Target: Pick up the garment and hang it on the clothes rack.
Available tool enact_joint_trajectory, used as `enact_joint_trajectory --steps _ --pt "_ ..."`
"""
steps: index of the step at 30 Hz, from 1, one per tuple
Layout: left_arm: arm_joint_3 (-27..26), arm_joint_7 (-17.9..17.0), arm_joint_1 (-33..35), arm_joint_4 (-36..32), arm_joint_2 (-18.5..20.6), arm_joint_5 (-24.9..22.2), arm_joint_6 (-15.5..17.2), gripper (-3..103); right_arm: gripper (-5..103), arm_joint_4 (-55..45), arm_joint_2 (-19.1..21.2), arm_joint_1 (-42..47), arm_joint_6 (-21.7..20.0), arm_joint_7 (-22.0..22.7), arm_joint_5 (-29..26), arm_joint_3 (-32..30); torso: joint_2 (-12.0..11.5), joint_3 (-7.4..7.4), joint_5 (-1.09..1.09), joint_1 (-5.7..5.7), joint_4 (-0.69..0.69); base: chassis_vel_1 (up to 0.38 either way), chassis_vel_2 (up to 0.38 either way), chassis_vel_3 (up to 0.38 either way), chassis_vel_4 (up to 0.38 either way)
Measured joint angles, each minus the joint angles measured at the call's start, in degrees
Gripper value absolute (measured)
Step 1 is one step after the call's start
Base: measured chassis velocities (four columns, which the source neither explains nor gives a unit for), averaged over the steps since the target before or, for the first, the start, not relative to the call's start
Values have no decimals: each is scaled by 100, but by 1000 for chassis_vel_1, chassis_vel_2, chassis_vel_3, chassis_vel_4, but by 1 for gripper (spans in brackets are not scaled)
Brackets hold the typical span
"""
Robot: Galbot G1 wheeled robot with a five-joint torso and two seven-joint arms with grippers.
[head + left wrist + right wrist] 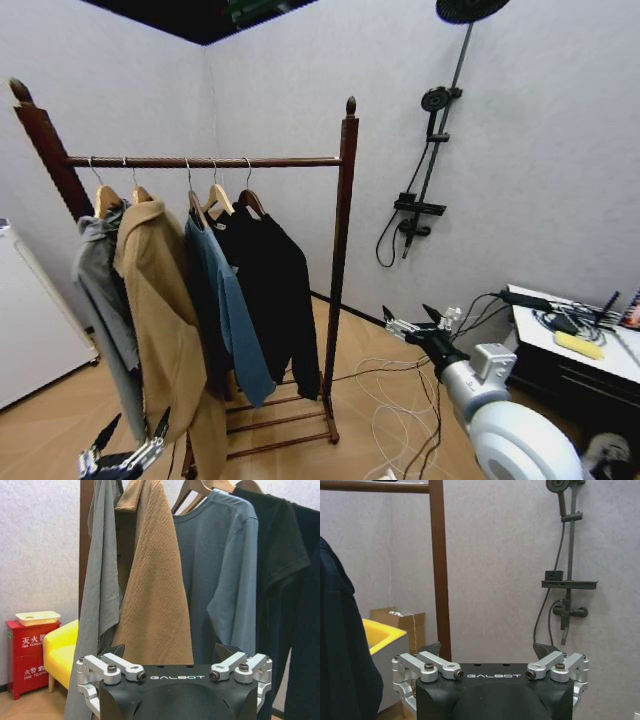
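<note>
Red-brown wooden clothes rack (343, 250) carries four garments, perhaps five. Rightmost hangs the garment (275, 295), plain black, long-sleeved, on a wooden hanger. Left gripper (125, 455) and right gripper (415, 322) both hover low, fingers spread, empty.

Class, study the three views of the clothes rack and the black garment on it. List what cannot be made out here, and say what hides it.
- Head view: the garment has its left half covered by the blue jacket.
- Head view: the clothes rack has the left end of its low shelf behind hanging clothes.
- Head view: the left gripper is cut by the bottom edge.
- Right wrist view: the right gripper, open, sees only a dark garment edge.
</note>
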State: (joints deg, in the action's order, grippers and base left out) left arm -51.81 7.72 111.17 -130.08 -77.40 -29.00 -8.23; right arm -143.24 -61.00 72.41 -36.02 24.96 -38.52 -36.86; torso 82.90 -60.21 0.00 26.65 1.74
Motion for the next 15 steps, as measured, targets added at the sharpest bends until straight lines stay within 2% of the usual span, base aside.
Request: enact_joint_trajectory --steps 15 --pt "0 0 0 0 0 0 0 100 100 0 22 -65 188 -246 -32 -183 0 0 0 1 0 29 -150 -151 29"
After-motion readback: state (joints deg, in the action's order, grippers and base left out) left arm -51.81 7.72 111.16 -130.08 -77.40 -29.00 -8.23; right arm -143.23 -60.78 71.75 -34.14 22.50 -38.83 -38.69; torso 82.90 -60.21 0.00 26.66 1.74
